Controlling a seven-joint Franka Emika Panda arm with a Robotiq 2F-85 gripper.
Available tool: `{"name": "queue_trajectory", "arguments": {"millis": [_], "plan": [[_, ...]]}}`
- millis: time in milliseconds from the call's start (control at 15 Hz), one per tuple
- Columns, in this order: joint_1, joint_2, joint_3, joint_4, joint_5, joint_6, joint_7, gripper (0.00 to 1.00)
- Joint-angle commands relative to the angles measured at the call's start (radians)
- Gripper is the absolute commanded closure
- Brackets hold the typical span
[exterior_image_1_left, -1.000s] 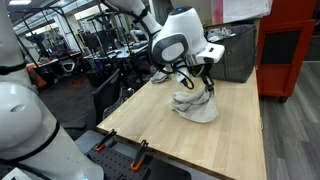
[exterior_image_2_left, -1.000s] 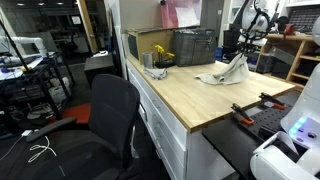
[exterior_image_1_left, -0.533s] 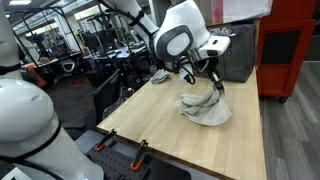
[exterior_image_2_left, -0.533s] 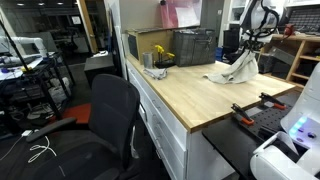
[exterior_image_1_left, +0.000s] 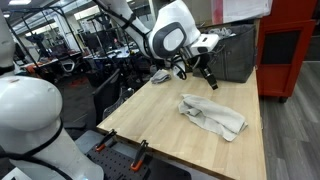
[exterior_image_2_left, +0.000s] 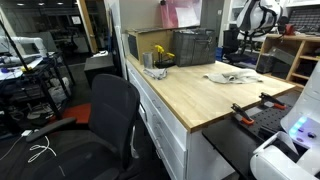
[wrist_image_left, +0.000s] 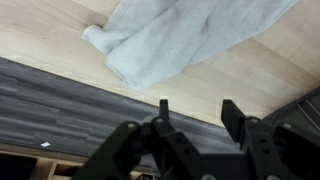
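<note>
A crumpled grey-white cloth lies spread on the light wooden table, loose and touching nothing else. In an exterior view the cloth is a flat heap near the table's far end. My gripper hangs above and just behind it, clear of the fabric. In the wrist view my gripper is open, its two dark fingers apart with nothing between them. The cloth lies beyond the fingertips, close to the table's edge, with grey floor under the jaws.
A dark grey fabric bag stands at the table's back, also seen beside yellow flowers. A red cabinet stands past the table. An office chair sits by the long side. Orange-handled clamps grip the near edge.
The gripper was shut on the cloth, holding it bunched up above the table. It has let go and risen, and the cloth has dropped flat.
</note>
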Motion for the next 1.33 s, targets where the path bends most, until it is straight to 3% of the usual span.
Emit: {"name": "queue_trajectory", "arguments": {"millis": [0, 133, 200, 333, 400, 467, 533, 733, 1267], "plan": [[-0.012, -0.146, 0.076, -0.055, 0.023, -0.081, -0.090, 0.10], [-0.020, -0.200, 0.141, -0.069, 0.075, -0.133, -0.166, 0.00], [-0.122, -0.227, 0.264, -0.069, 0.067, -0.163, -0.180, 0.00], [-0.191, -0.245, 0.394, -0.054, 0.148, -0.248, -0.274, 0.00], [-0.109, -0.225, 0.338, -0.039, 0.214, -0.275, -0.338, 0.00], [-0.126, -0.212, 0.366, -0.020, 0.248, -0.320, -0.389, 0.00], [-0.224, -0.191, 0.475, -0.008, 0.261, -0.343, -0.415, 0.00], [-0.280, -0.132, 0.550, 0.029, 0.310, -0.414, -0.537, 0.00], [-0.367, 0.088, 0.638, 0.161, 0.177, -0.410, -0.543, 0.00]]}}
